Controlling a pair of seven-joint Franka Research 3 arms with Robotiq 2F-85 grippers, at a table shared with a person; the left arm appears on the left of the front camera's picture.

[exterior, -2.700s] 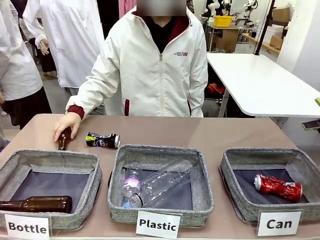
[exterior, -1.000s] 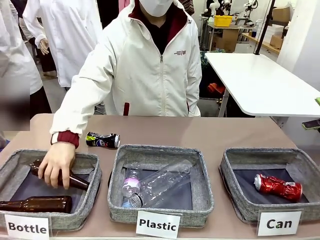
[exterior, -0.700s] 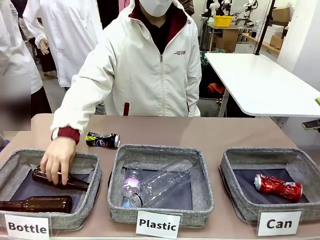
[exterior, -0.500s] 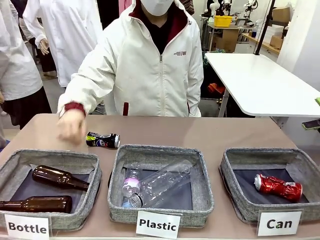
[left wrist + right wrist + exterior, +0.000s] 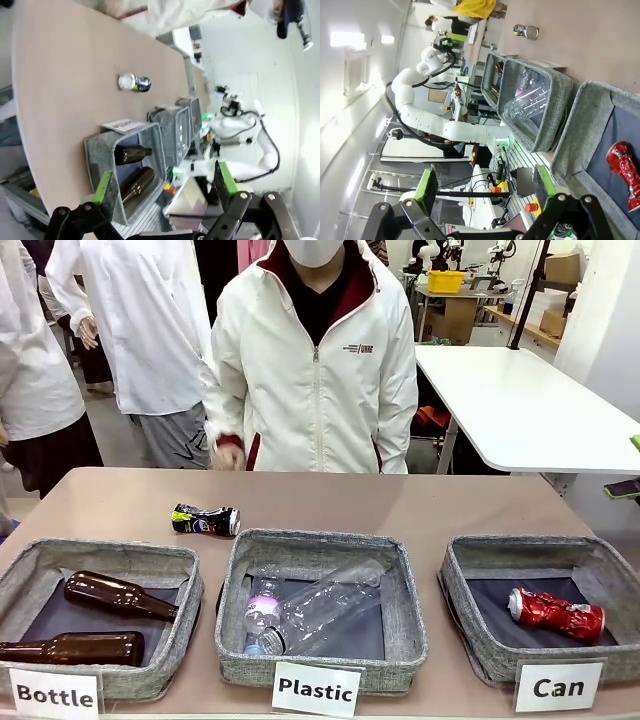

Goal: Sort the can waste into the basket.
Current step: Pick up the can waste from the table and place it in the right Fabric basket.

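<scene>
A crushed black can (image 5: 205, 520) with yellow-green and white print lies on its side on the table, behind the gap between the left and middle baskets; it is also in the left wrist view (image 5: 134, 83) and the right wrist view (image 5: 526, 31). A crushed red can (image 5: 556, 614) (image 5: 625, 172) lies on the dark floor of the grey basket (image 5: 458, 580) (image 5: 580, 130) labelled "Can" at the right. My left gripper (image 5: 164, 182) is open, high above the table's left end. My right gripper (image 5: 485, 186) is open too, well above the "Can" basket.
The "Bottle" basket (image 5: 20, 575) at the left holds two brown glass bottles (image 5: 120, 596). The "Plastic" basket (image 5: 232, 590) in the middle holds clear plastic bottles (image 5: 320, 610). The person stands at the far edge with a hand (image 5: 228, 453) drawn back near the jacket.
The person laid a second brown bottle in the "Bottle" basket, let go and pulled the hand back off the table. The cans and my right gripper have not moved; my left gripper has.
</scene>
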